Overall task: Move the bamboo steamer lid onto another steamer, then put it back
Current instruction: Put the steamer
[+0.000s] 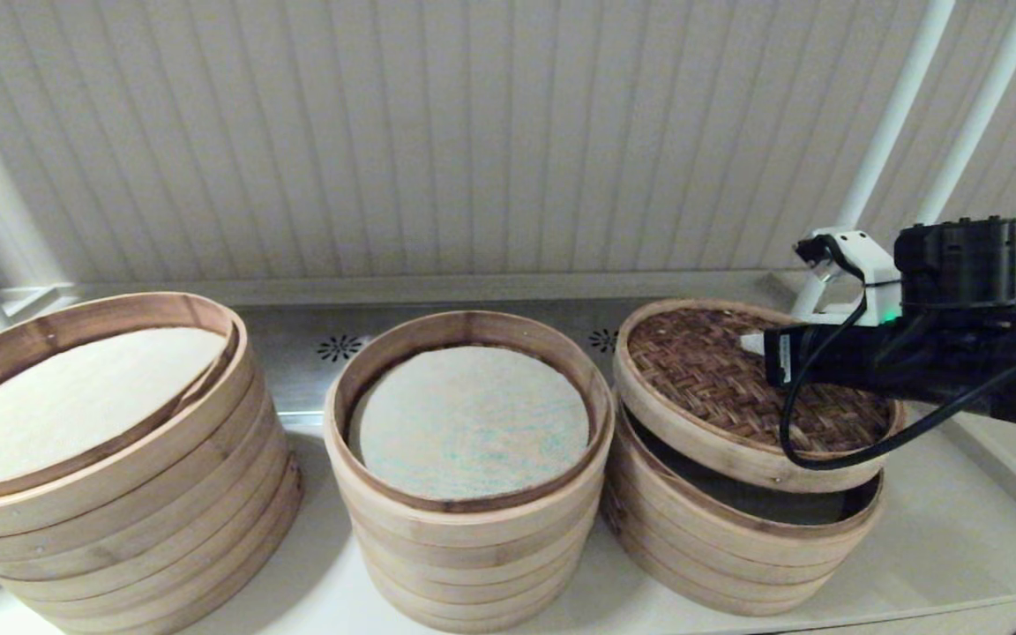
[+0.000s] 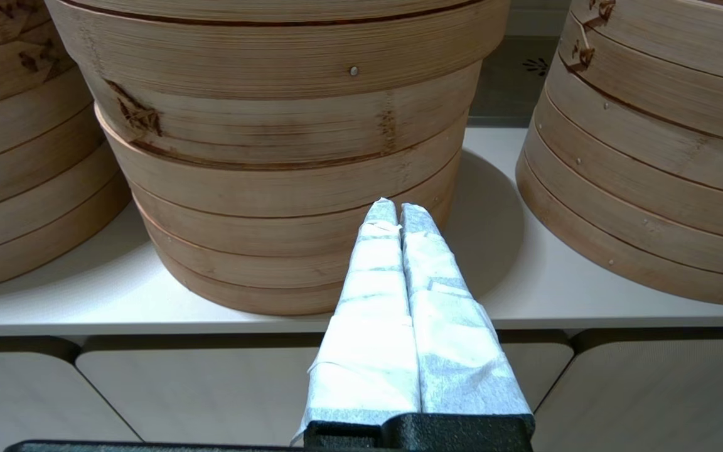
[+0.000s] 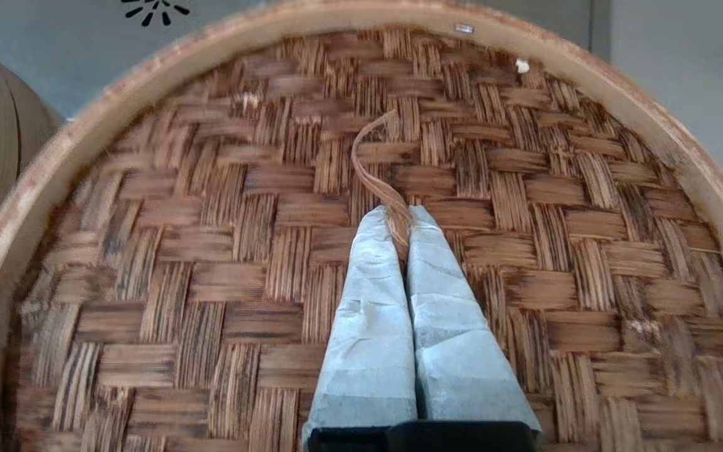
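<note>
Fingers point(image 3: 371, 276) of the right gripper point(image 3: 399, 216) are clenched on the thin bamboo loop handle point(image 3: 374, 163) at the centre of the lid point(image 1: 728, 388). Lid hangs tilted just above the low right-hand steamer point(image 1: 737, 547), its near edge raised; the taller middle steamer point(image 1: 468, 459) lies to its left. Left gripper point(image 2: 398, 210), fingers pressed together and empty, is parked low before the shelf point(image 2: 512, 282).

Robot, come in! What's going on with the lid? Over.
Right gripper jaws pinch the lid handle loop, lid tilted above low steamer. Left gripper shut, parked. Nothing blocking.
</note>
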Motion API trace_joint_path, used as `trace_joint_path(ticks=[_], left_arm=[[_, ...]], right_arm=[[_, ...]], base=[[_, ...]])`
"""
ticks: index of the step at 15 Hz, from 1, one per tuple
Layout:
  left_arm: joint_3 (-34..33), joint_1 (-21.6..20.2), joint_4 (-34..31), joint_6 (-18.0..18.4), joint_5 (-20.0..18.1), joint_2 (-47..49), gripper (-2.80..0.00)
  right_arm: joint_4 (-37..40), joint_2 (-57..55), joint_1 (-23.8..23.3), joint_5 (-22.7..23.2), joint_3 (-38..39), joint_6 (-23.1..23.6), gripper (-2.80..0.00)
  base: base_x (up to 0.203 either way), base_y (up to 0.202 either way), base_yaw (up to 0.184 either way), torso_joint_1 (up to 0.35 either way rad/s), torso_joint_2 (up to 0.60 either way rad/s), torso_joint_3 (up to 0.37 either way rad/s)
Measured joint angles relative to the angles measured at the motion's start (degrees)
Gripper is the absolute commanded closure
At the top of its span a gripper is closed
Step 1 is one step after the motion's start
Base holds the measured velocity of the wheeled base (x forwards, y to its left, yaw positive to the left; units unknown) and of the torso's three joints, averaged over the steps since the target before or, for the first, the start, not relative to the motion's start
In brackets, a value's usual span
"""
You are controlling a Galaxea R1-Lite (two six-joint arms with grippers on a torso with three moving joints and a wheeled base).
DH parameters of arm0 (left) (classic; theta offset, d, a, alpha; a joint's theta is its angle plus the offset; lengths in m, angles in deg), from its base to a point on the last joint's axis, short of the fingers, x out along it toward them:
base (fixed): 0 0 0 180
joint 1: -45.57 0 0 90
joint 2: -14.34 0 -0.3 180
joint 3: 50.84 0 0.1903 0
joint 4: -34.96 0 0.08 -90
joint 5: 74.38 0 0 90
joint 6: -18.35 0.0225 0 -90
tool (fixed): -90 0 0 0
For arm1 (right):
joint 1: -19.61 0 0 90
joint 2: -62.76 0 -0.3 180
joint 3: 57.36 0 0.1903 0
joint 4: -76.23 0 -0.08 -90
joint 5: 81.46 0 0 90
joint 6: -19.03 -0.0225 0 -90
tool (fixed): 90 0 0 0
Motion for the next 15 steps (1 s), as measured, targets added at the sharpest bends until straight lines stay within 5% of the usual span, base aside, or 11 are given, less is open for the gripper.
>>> trace_joint_path(ticks=[15], left_arm=[[0.0, 0.01, 0.0, 0.04, 0.01, 0.0, 0.0]], right_arm=[[-3.06, 2.66, 0.45, 0.07, 6.16, 0.04, 0.0]], base=[[0.0, 0.0, 0.0, 0.0, 0.0, 0.0]])
